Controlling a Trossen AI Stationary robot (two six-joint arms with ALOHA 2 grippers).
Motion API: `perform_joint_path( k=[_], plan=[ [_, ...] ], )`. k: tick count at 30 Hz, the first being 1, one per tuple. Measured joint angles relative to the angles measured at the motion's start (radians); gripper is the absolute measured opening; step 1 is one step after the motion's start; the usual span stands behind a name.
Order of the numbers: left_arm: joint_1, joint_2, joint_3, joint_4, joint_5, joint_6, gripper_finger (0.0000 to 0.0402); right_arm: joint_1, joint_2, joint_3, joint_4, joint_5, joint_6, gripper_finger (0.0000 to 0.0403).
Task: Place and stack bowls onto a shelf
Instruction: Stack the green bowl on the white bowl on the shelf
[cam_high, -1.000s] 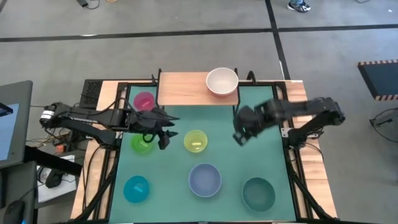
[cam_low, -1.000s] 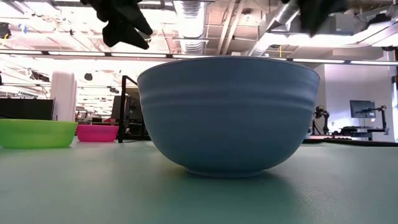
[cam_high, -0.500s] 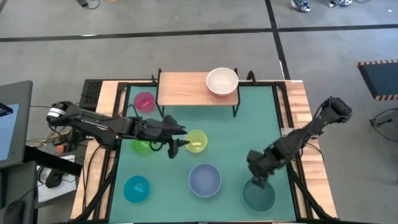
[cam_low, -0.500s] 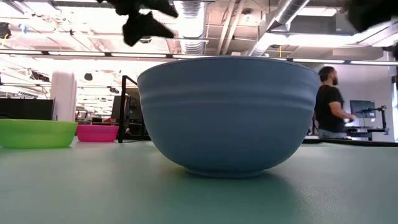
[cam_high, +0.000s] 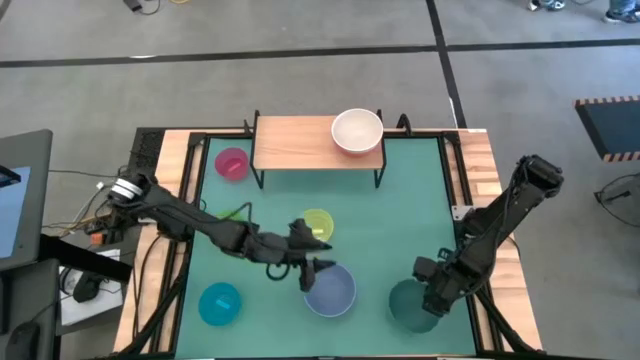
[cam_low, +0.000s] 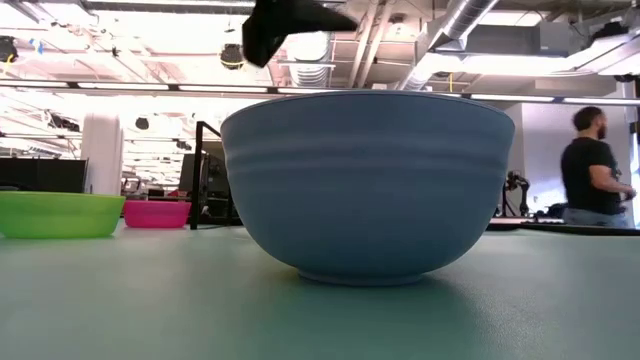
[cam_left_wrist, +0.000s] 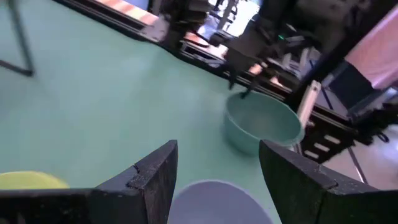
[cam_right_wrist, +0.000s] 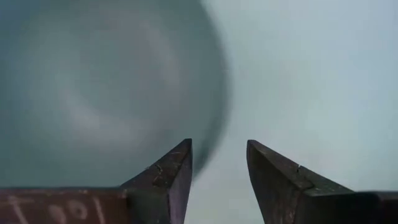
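The light-wood shelf (cam_high: 300, 143) stands at the table's far edge with a white bowl (cam_high: 357, 131) on its right part. On the green mat rest a pink bowl (cam_high: 232, 163), a green bowl (cam_high: 234, 213) half hidden under my left arm, a yellow bowl (cam_high: 318, 224), a pale blue bowl (cam_high: 330, 288), a cyan bowl (cam_high: 219, 303) and a dark teal bowl (cam_high: 410, 306). My left gripper (cam_high: 322, 256) is open above the pale blue bowl's far left rim (cam_left_wrist: 211, 200). My right gripper (cam_high: 432, 292) is open, pointing down over the teal bowl's right rim (cam_right_wrist: 214, 93).
The shelf's black legs (cam_high: 258, 178) stand on the mat's far part. The shelf's left and middle parts are bare wood. A person (cam_low: 595, 165) walks in the room beyond the table. Black frame rails (cam_high: 470, 280) run along the table's sides.
My left gripper has gone from over the green bowl toward the table's right and near edge, to the pale blue bowl's rim. My right gripper has gone from near the shelf toward the near edge and down to the dark teal bowl. No bowl has moved but the dark teal one, slightly toward the far edge.
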Motion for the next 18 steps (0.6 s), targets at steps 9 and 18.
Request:
perform_joint_path(
  k=[9, 18],
  plan=[
    [-0.034, 0.138, 0.226, -0.134, -0.053, 0.067, 0.0210, 0.000, -0.022, 0.001, 0.014, 0.026, -0.023, 0.0164],
    [-0.013, 0.174, 0.297, -0.173, -0.054, 0.035, 0.0210, 0.000, 0.109, 0.001, 0.022, 0.025, 0.012, 0.0135]
  ],
)
